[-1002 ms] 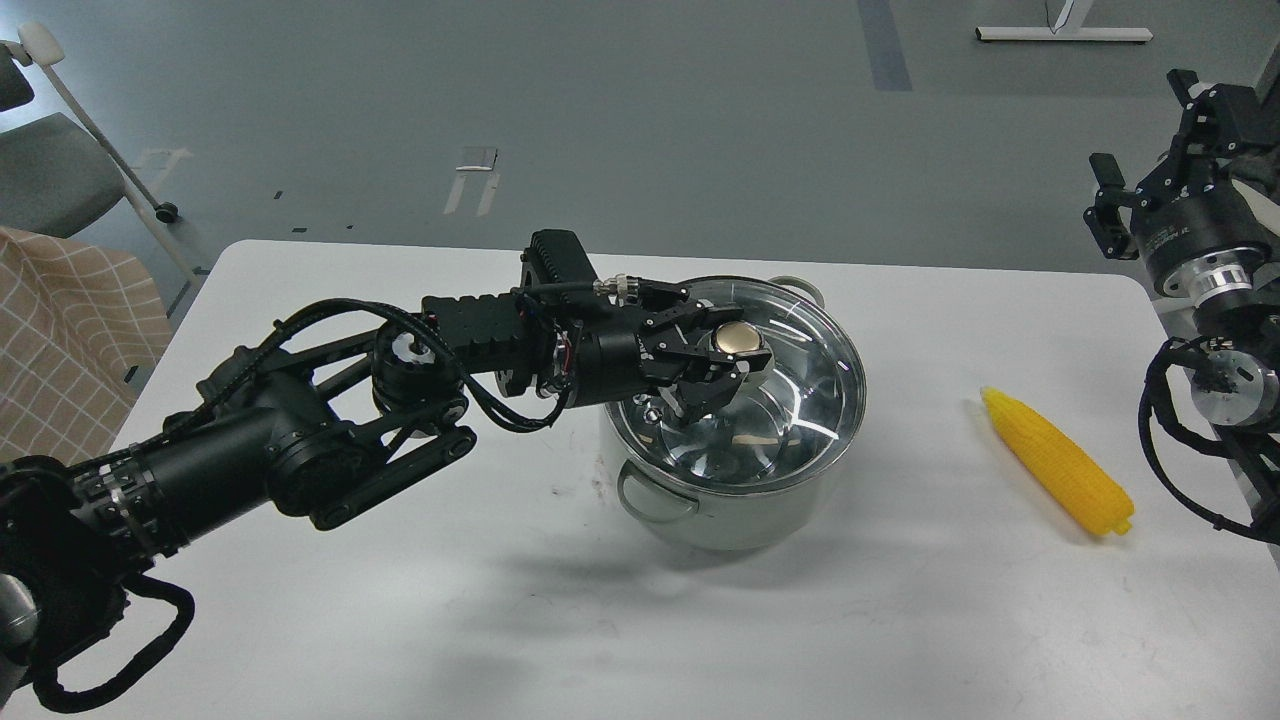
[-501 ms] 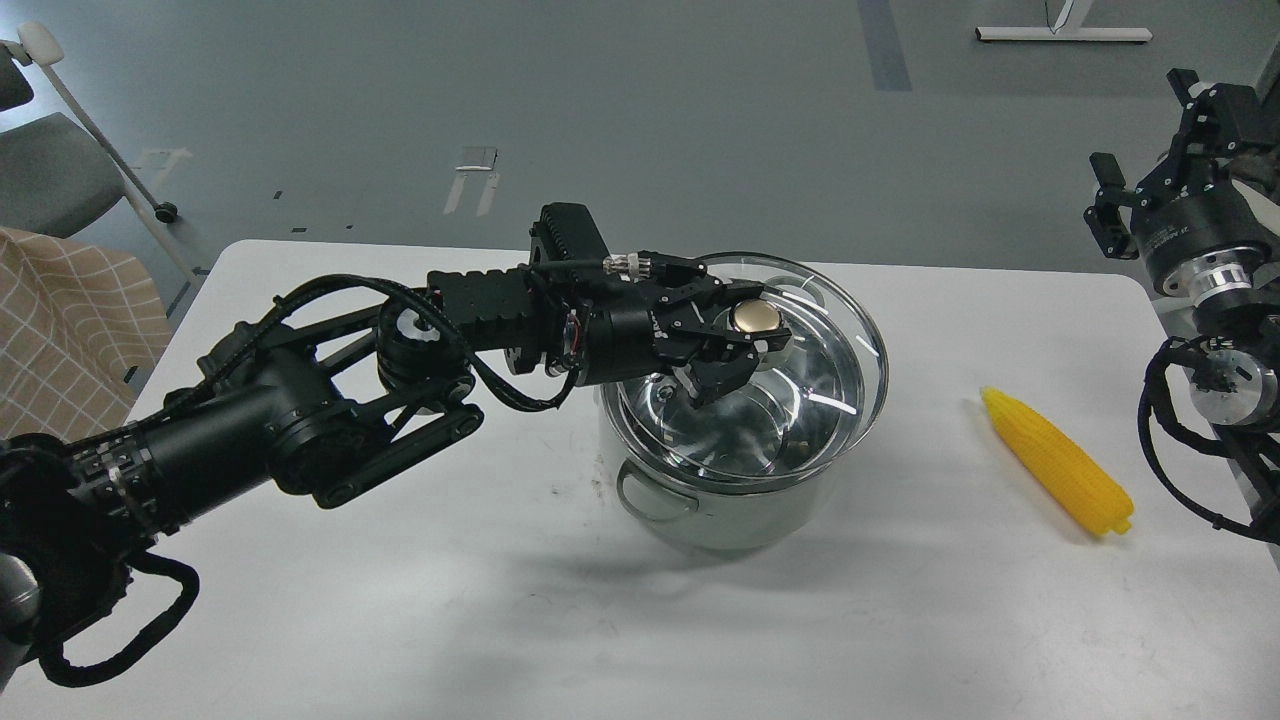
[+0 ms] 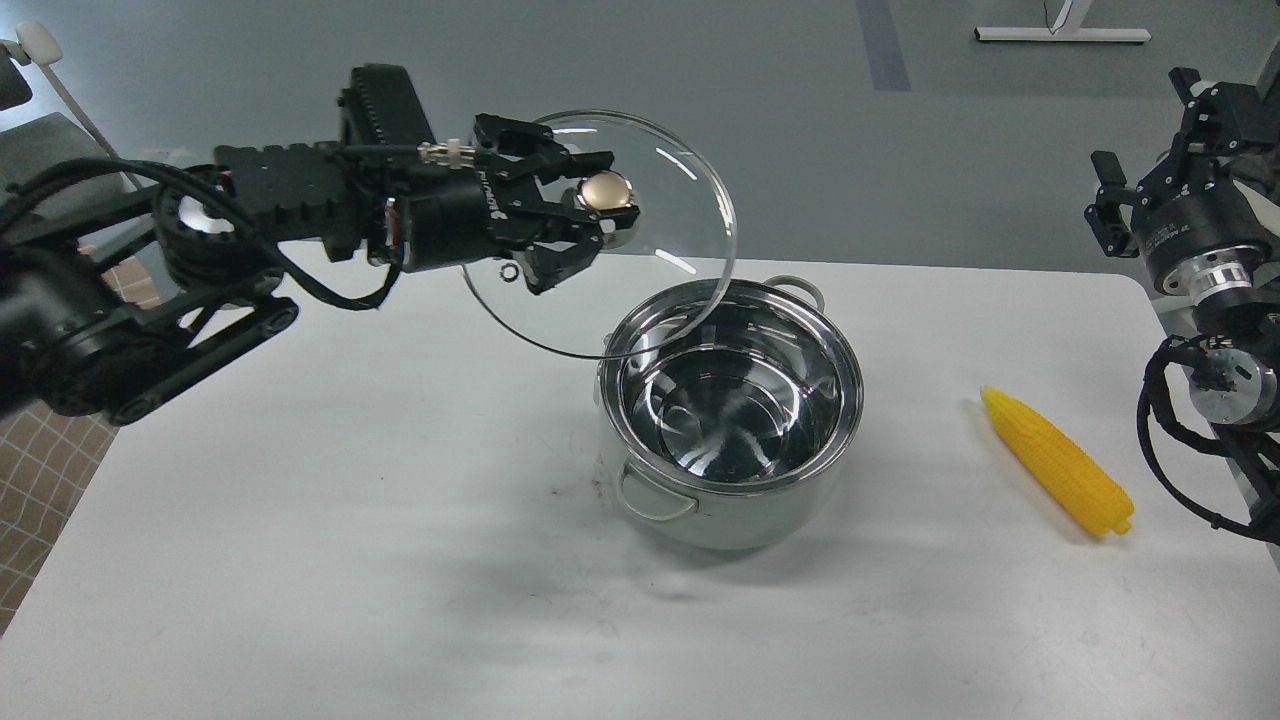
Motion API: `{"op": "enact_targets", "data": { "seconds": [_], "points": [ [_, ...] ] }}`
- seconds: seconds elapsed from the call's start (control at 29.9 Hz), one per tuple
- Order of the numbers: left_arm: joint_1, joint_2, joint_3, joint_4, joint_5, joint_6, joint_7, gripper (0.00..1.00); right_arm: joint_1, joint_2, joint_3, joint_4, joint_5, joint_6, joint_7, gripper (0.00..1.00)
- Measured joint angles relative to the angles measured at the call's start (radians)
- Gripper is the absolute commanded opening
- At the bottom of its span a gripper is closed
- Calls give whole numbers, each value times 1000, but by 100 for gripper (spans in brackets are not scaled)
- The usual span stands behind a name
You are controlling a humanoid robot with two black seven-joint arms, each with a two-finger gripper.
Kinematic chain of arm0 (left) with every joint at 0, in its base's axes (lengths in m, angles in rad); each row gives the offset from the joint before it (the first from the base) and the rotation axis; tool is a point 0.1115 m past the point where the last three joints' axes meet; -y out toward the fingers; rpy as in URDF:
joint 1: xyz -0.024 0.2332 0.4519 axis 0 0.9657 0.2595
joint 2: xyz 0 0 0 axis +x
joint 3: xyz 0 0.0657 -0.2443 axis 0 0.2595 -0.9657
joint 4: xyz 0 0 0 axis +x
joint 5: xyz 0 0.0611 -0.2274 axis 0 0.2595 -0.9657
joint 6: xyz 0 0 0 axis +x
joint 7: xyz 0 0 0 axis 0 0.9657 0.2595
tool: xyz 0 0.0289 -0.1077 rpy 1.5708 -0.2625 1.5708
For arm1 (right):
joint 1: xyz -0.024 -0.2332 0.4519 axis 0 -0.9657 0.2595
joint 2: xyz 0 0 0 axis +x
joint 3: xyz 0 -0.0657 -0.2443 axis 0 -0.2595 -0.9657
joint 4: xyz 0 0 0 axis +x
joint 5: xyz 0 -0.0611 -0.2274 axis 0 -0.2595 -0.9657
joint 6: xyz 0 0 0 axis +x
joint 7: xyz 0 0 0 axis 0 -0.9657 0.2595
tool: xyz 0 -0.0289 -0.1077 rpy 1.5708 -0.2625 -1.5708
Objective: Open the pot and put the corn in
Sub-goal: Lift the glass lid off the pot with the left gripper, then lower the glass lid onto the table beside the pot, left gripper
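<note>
The steel pot [image 3: 730, 505] stands open and empty at the middle of the white table [image 3: 300, 520]. My left gripper [image 3: 592, 215] is shut on the gold knob [image 3: 606, 190] of the glass lid [image 3: 660, 250] and holds the lid in the air, up and to the left of the pot, its lower edge overlapping the pot's back left rim in view. The yellow corn [image 3: 1058, 461] lies on the table to the right of the pot. My right gripper [image 3: 1140, 180] is raised at the right edge, clear of the corn; its fingers are open.
A chair [image 3: 50, 160] and a checked cloth [image 3: 40, 470] are off the table's left side. A white stand base [image 3: 1060, 34] lies on the grey floor at the back.
My left gripper has lifted the glass lid off the pot and carried it up and to the left. The pot now shows open. The corn and right arm have not moved.
</note>
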Motion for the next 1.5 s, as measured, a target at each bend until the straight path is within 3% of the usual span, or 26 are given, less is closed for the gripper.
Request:
{"op": "enact_targets", "data": {
  "seconds": [0.3, 0.63, 1.04, 1.5],
  "points": [
    [239, 201, -6, 7, 0, 217, -21, 29, 0, 8, 0, 5, 0, 0, 0, 100],
    [490, 218, -8, 94, -123, 362, -19, 30, -6, 9, 0, 5, 0, 0, 0, 100],
    [592, 113, -6, 233, -260, 430, -27, 30, -14, 10, 0, 6, 0, 0, 0, 100],
    [630, 32, 3, 372, -263, 522, -25, 30, -23, 9, 0, 7, 0, 0, 0, 100]
  ]
}}
